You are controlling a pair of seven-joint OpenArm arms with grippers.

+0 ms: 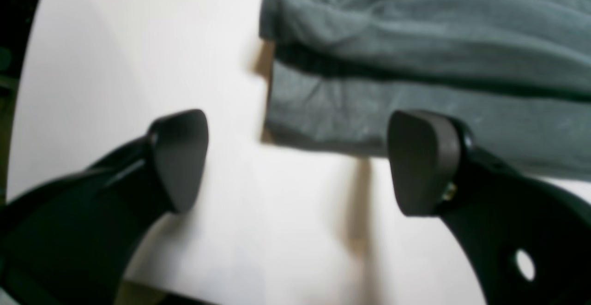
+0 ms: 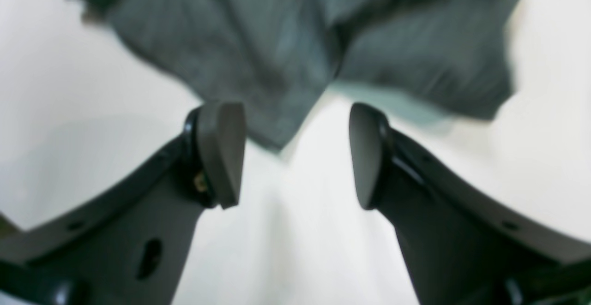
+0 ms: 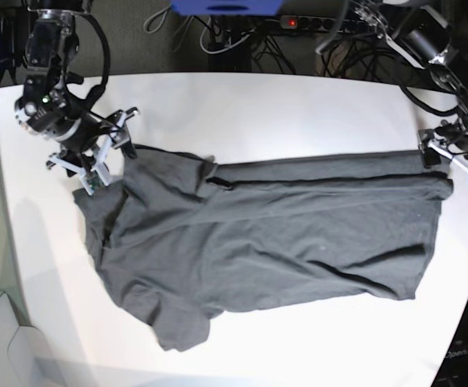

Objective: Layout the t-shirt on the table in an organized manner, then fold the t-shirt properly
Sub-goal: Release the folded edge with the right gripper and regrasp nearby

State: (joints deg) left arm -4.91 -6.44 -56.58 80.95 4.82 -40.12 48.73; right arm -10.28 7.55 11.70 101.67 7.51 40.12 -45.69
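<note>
Finds the t-shirt (image 3: 274, 234) lying lengthwise across the counter (image 3: 258, 105), hem end toward the base view's right, sleeves and collar end toward its left. Far from flat: a long ridge of doubled cloth along the far edge, a sleeve bunched near the front, wrinkles throughout. Shows the left fingers (image 1: 180, 157) spread wide with nothing between them, hovering just off the hem corner over bare counter. Shows the right fingers (image 2: 221, 152) likewise apart and empty, just short of a pointed flap of cloth at the sleeve end.

Judging from that, layout not yet finished, folding not yet begun. Risks from here:

- Pinching both layers at the doubled far edge instead of the top one, so dragging the fold along rather than opening it.
- Closing too shallowly on the hem corner, letting soft cloth slip out mid-pull.
- Pulling with one arm alone, skewing the whole garment on the smooth surface instead of tensioning it.
- Pressing hard into the counter while scooping under a thin edge.
- Tugging outward at the hem end, close to the curved rim, and sliding cloth partly over the edge.

Blurred in both wrist views, so cannot tell the exact height above the cloth.
</note>
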